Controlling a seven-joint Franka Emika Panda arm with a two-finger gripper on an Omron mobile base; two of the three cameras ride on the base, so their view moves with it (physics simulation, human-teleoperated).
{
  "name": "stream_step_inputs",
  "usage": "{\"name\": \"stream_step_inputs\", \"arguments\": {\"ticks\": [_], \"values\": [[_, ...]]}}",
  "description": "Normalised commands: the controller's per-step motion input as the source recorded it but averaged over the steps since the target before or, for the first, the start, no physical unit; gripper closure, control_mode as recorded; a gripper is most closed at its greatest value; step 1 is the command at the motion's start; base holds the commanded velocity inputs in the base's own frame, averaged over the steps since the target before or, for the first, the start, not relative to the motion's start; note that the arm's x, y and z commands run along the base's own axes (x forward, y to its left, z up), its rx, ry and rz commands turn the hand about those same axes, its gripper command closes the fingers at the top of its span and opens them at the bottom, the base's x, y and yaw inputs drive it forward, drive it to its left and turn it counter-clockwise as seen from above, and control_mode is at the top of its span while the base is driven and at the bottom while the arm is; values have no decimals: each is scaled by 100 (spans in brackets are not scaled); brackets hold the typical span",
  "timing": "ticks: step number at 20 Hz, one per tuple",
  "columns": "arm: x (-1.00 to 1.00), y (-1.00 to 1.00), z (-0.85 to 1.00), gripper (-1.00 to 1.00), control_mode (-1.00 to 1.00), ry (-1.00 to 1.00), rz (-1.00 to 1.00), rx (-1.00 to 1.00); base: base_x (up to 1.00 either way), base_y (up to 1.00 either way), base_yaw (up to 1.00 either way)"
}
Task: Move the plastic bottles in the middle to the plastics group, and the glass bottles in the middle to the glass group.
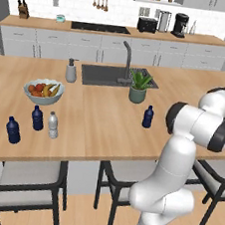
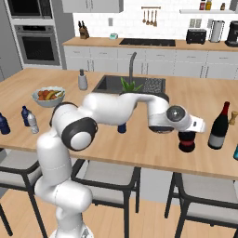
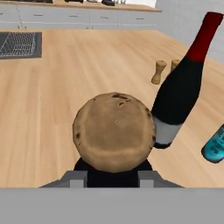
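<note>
The squat glass bottle (image 2: pixel 187 141) is apparently pinched by the gripper (image 2: pixel 188 135), jaws hidden behind its cork, just beside the tall glass bottle (image 2: pixel 219 127). Delivery is under way; release upright is required next.

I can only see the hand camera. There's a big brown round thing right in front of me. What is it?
Observer: It's the top of the squat bottle. The bottle is dark with a red band, and it stands on the counter right under the gripper.
Operator: Where are the plastic bottles?
Observer: The clear bottle stands beside the two dark blue bottles, near the fruit bowl.
Operator: Is there one in the middle too?
Observer: Yes, the lone blue bottle stands by itself near the potted plant.
</note>
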Motion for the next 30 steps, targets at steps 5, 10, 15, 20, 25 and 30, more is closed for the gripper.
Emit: {"name": "stream_step_inputs", "arguments": {"ticks": [5,10,15,20,25,30], "values": [[1,-21,0,100,-100,2,0,3,0,0,0],[3,-38,0,100,-100,0,0,8,0,0,0],[1,-21,-8,100,-100,-1,0,10,0,0,0],[0,0,-26,100,-100,0,0,6,0,0,0],[0,0,-35,100,-100,0,0,0,0,0,0],[12,-8,0,100,-100,0,-1,0,0,0,0]]}}
